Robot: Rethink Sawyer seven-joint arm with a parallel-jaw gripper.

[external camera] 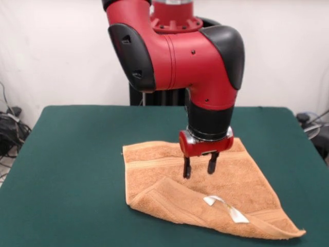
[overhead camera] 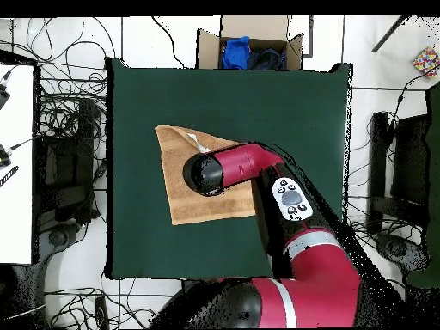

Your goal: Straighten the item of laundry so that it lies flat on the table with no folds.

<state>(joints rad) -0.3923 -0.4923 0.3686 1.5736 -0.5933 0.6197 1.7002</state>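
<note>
The orange-tan terry towel (external camera: pixel 226 185) lies on the dark green table (external camera: pixel 77 170), with its near edge folded back over itself in a long diagonal flap (external camera: pixel 180 203). A white care tag (external camera: pixel 226 206) shows on the flap. My gripper (external camera: pixel 199 169) hangs just above the towel's middle, behind the fold, with its two black fingers (external camera: pixel 187 168) apart and empty. In the overhead view the towel (overhead camera: pixel 185 193) lies left of the table's centre, partly hidden under my arm (overhead camera: pixel 249 168); the gripper's fingers are hidden there.
A cardboard box (overhead camera: pixel 249 47) with blue and dark cloth stands beyond the table's far edge in the overhead view. Cables (overhead camera: pixel 60 112) lie on the floor around the table. Bare green cloth (overhead camera: pixel 301 112) surrounds the towel.
</note>
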